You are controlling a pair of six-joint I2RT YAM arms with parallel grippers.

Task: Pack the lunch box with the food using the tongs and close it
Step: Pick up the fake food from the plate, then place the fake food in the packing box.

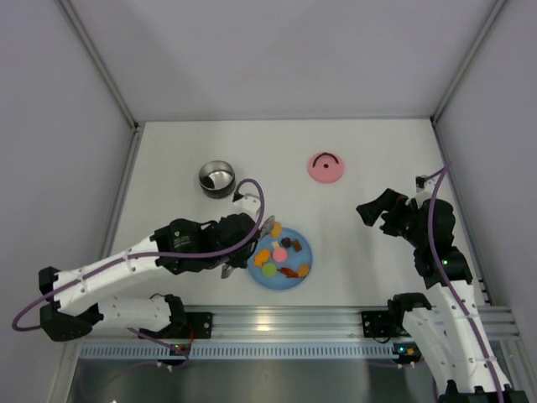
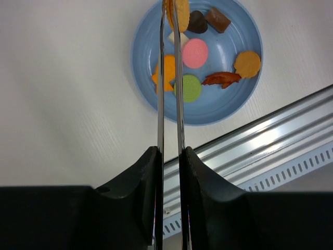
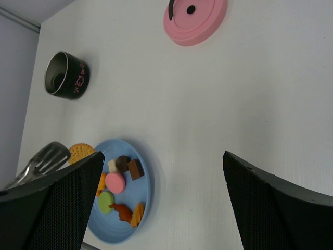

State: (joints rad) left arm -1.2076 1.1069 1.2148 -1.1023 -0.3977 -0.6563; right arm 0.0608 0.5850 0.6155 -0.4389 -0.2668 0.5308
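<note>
The left gripper (image 2: 169, 156) is clamped on the tongs (image 2: 160, 104), its two dark fingers pressing the slim metal arms close together near their joined end. The tongs reach out over the near-left edge of the blue plate (image 2: 218, 107), and a round yellow-orange cracker (image 2: 182, 9) sits pinched between their tips at the plate's far rim. From where I stand I cannot tell whether the cracker is lifted clear or touching the rim.

The rest of the food lies on the plate: a pink disc (image 2: 195, 53), a green disc (image 2: 190, 87), two brown chocolate pieces (image 2: 217, 19), an orange cookie (image 2: 247, 62), a reddish shrimp-shaped piece (image 2: 221, 79) and an orange piece (image 2: 165, 70) partly behind the tongs.

The lunch box (image 1: 216, 178) stands upright and uncovered on the white table (image 1: 377, 151), beyond the plate and to its left, well apart from it. I cannot see into it clearly. Its pink lid (image 1: 325, 167) lies flat, handle up, well off to the right of it.

The right gripper (image 3: 162, 156) hangs over the right side of the table with its fingers spread wide and nothing between them.
</note>
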